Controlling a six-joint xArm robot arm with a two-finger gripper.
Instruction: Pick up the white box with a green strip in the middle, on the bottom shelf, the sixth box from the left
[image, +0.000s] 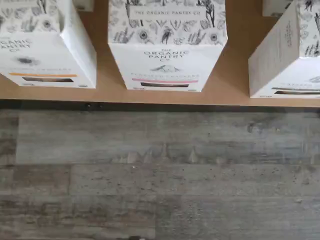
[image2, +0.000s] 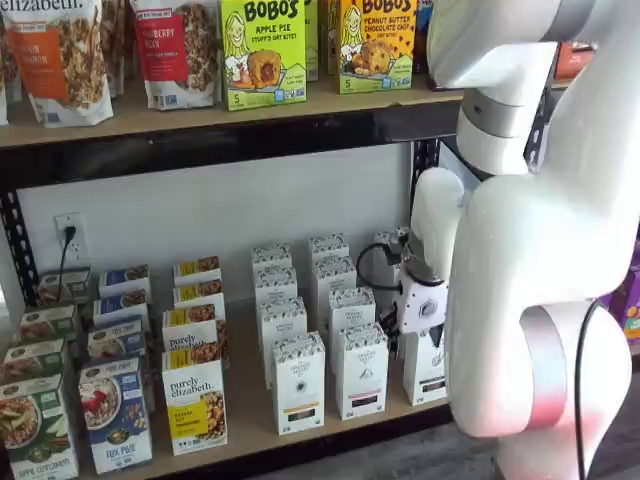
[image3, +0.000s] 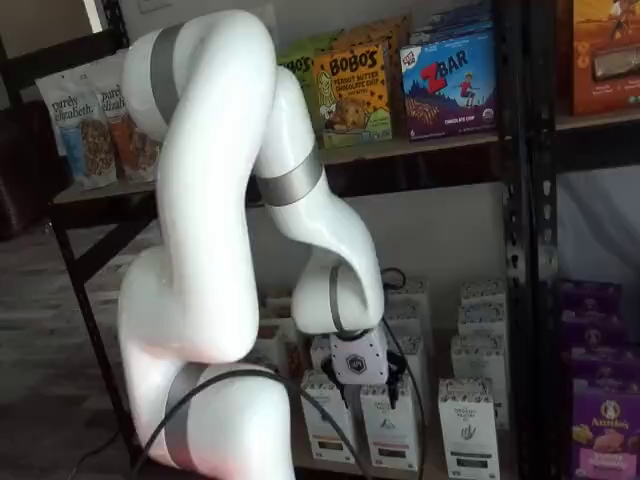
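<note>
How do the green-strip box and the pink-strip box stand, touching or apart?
Apart: wrist view shows bare bottom shelf between the white box and pink-strip box.

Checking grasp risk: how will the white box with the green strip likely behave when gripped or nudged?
The white box is a tall, narrow carton, so it may tip if pushed high up. Its flat cardboard sides look stiff enough to pinch, and it is probably light.

The arm (image3: 215, 250) is glossy white, built of thick rounded segments with grey bands at the joints. A black cable (image3: 250, 400) loops along its lower part. The white end effector (image3: 358, 362) body bears a small dark round mark.
</note>
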